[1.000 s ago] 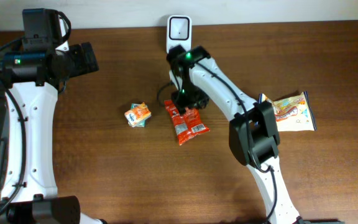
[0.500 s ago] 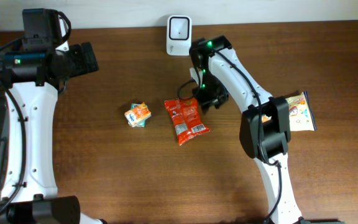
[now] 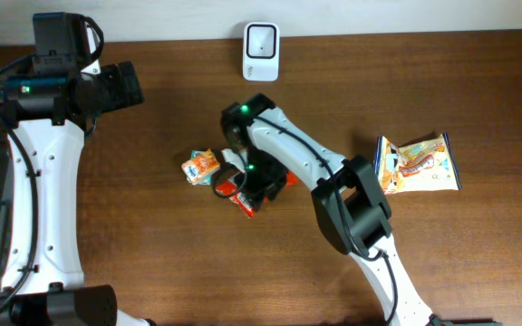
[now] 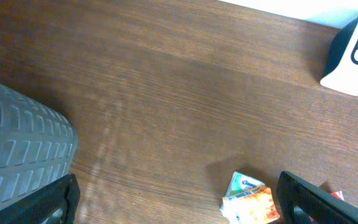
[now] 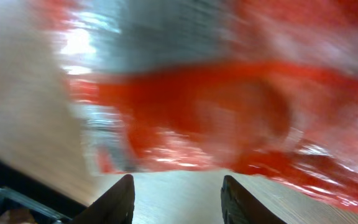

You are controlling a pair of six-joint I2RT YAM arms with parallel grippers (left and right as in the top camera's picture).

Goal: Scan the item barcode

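A red snack packet [image 3: 244,203] lies at the table's middle, mostly hidden under my right gripper [image 3: 259,185]. In the right wrist view the red packet [image 5: 229,106] is blurred and fills the upper frame, just ahead of my right gripper [image 5: 179,200], whose fingers stand apart with bare table between them. The white barcode scanner [image 3: 261,40] stands at the back edge. My left gripper [image 3: 123,84] hovers wide open at the far left. In its wrist view, the left gripper [image 4: 185,205] frames a small orange packet [image 4: 252,203] far below, and the scanner [image 4: 355,57] shows at top right.
The small orange packet [image 3: 201,167] lies just left of the red one. A yellow snack bag [image 3: 419,163] rests at the right. A grey ribbed surface [image 4: 17,158] shows at the left wrist view's lower left.
My right gripper swung from beside the scanner down and left onto the red packet, which now sits lower left and mostly covered. Its jaws narrowed. The left arm stayed still.
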